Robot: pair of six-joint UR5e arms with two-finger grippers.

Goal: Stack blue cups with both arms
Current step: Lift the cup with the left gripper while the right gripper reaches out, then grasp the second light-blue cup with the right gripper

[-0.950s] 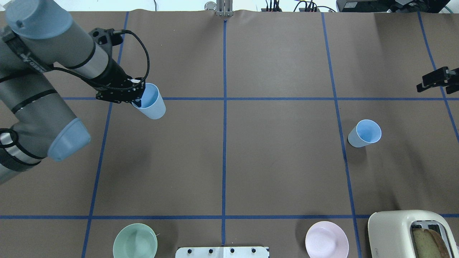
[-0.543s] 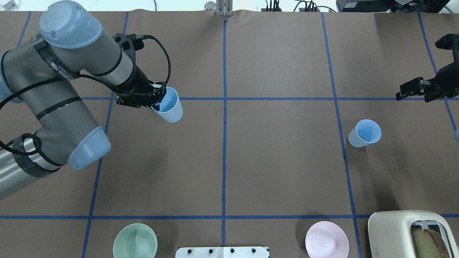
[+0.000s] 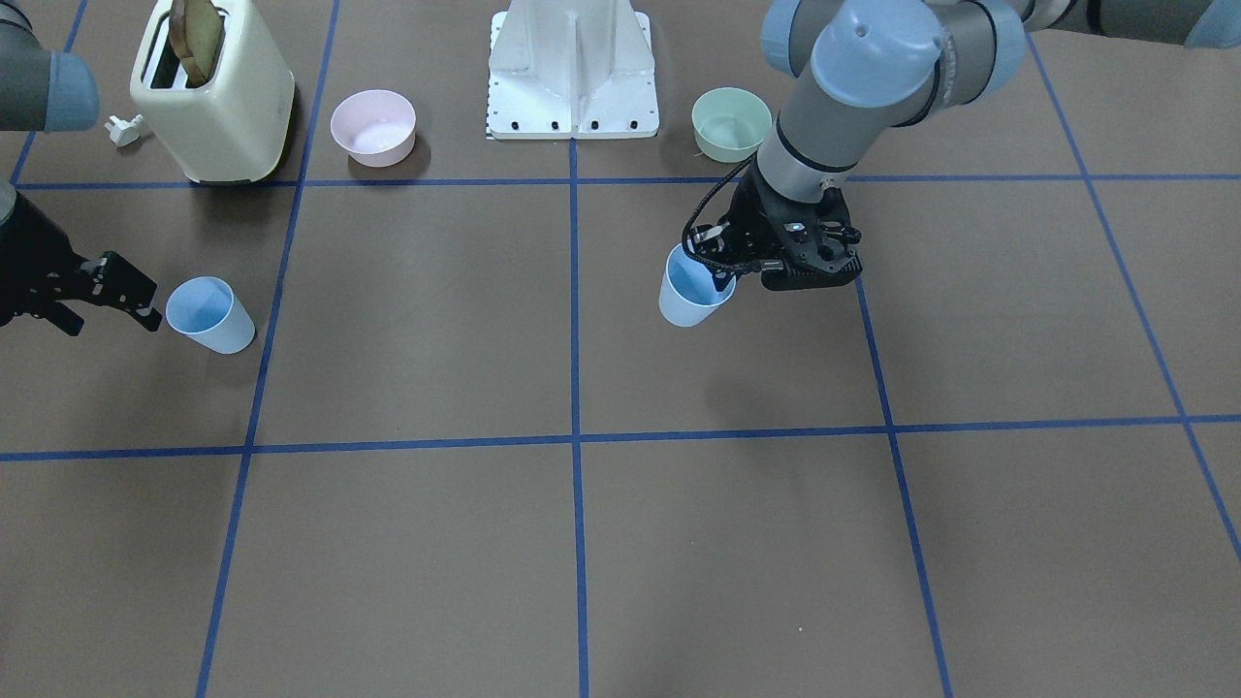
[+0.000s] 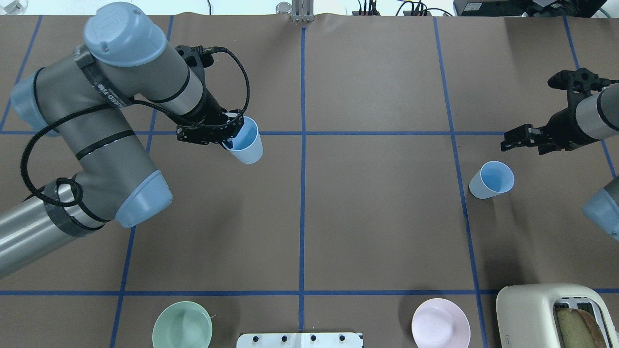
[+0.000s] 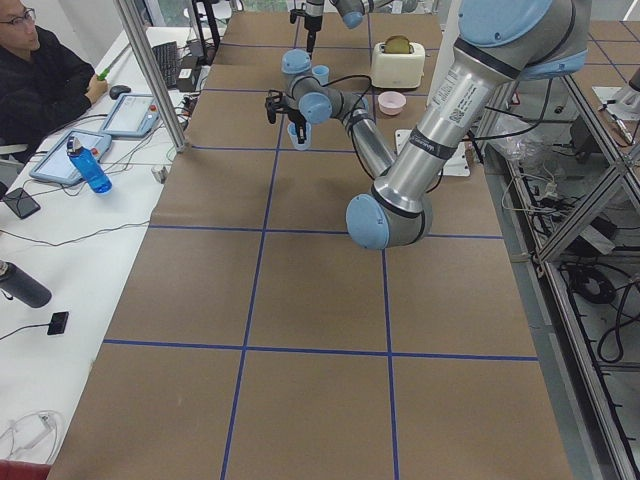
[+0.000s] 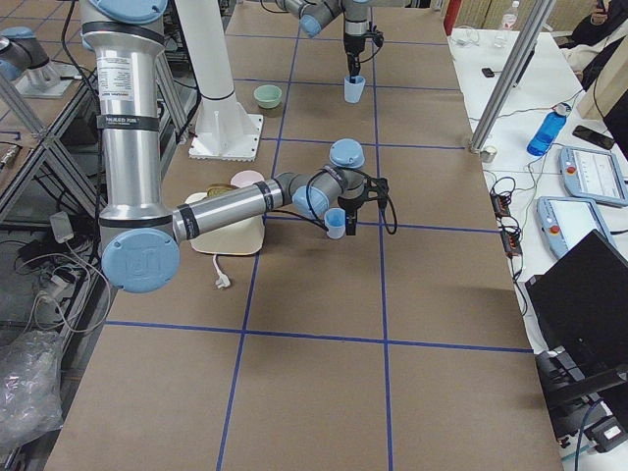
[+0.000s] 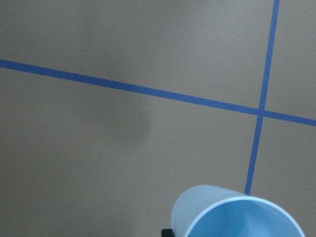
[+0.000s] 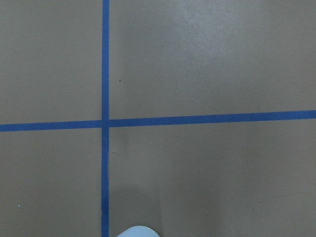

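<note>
My left gripper (image 4: 228,137) is shut on the rim of one pale-blue cup (image 4: 245,143) and holds it upright above the table, left of the centre line. The cup also shows in the front view (image 3: 690,289) and the left wrist view (image 7: 237,217). The second blue cup (image 4: 491,180) stands upright on the table at the right, also in the front view (image 3: 209,315). My right gripper (image 4: 507,142) is open and empty, a little beyond and to the right of that cup. The cup's rim shows at the bottom edge of the right wrist view (image 8: 138,232).
A cream toaster (image 4: 546,314) holding bread stands at the near right corner. A pink bowl (image 4: 440,323) and a green bowl (image 4: 182,325) flank the white pedestal (image 4: 300,340). An operator (image 5: 40,75) sits beside the table's far side.
My left arm has carried its cup to the right, towards the centre line. My right gripper has come in from the right edge, towards the standing cup.
</note>
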